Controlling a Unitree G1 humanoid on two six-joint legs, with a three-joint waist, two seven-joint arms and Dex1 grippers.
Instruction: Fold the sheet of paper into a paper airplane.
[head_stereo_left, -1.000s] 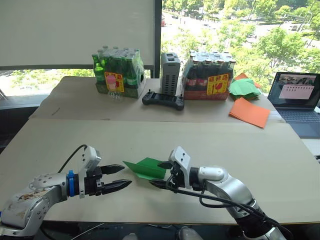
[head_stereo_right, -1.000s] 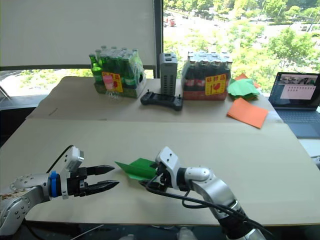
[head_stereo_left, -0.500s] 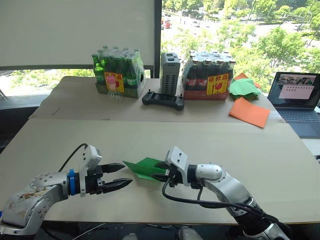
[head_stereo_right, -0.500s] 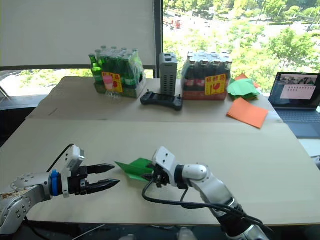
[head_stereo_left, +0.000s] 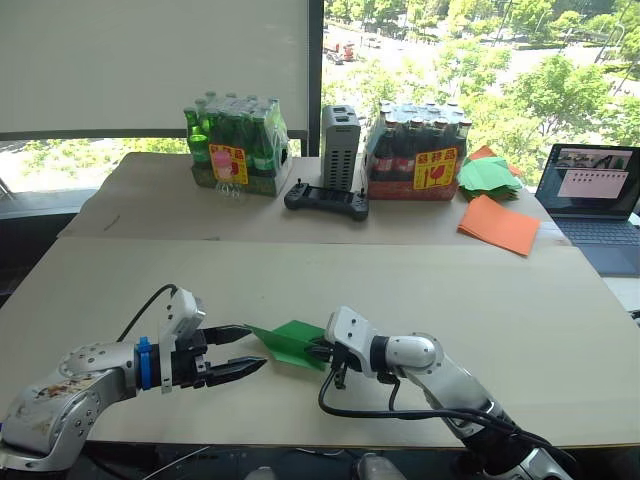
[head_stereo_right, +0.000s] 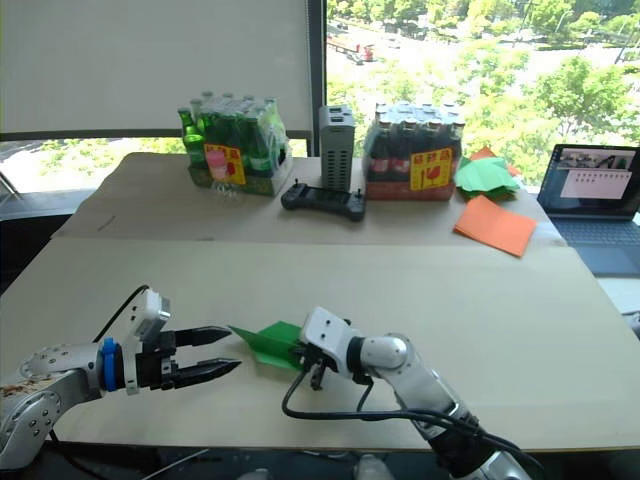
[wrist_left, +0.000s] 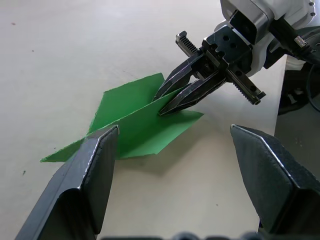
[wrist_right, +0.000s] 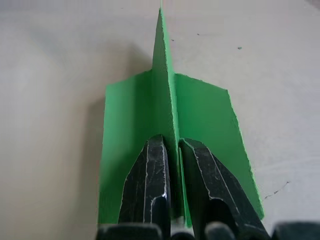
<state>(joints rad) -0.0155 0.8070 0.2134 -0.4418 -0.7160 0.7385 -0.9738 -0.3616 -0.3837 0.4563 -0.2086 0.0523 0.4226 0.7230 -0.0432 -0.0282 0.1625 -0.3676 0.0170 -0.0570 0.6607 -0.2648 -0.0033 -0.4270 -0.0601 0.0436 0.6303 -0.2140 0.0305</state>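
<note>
Grippers sit near worktop's front edge: left gripper (head_stereo_left: 238, 351) spread wide, nothing betw. fingers, tips just beside plane's nose; right gripper (wrist_left: 172, 100) pinched tight on upright fin of the plane (head_stereo_left: 290, 342), which lies on the worktop w/ nose toward left edge, about mid-width. Far table: green bottle pack (head_stereo_left: 236, 148), controller (head_stereo_left: 326, 200), grey box (head_stereo_left: 339, 147), dark bottle pack (head_stereo_left: 417, 150), green paper heap (head_stereo_left: 490, 175), orange sheets (head_stereo_left: 499, 225); laptop (head_stereo_left: 592, 185) at right edge.
</note>
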